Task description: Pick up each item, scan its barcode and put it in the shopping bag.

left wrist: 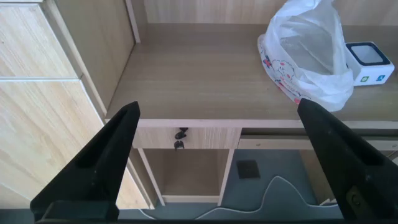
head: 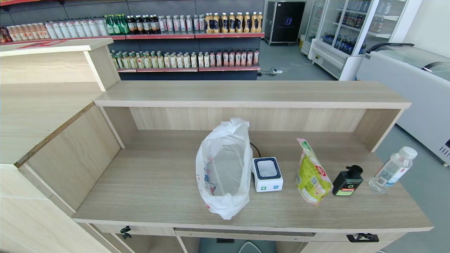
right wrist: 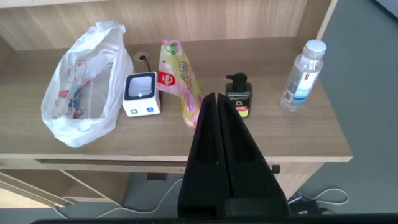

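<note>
Now the snack pouch (head: 313,175) stands on the surface (head: 147,182), between the scanner (head: 267,174) and the black pump bottle (head: 348,182). It looks soft, light and crinkly, so pinching its top edge seems best. The left end effector (left wrist: 217,109) is spread wide, empty; the right end effector (right wrist: 214,99) is closed, empty.

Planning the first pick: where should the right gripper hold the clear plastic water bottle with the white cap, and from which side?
I'd take the clear plastic water bottle around its mid-body, from the front edge of the wooden counter, jaws level. It stands upright and round, apart from the black pump bottle on its left. The right gripper is shut, so open it first.
</note>
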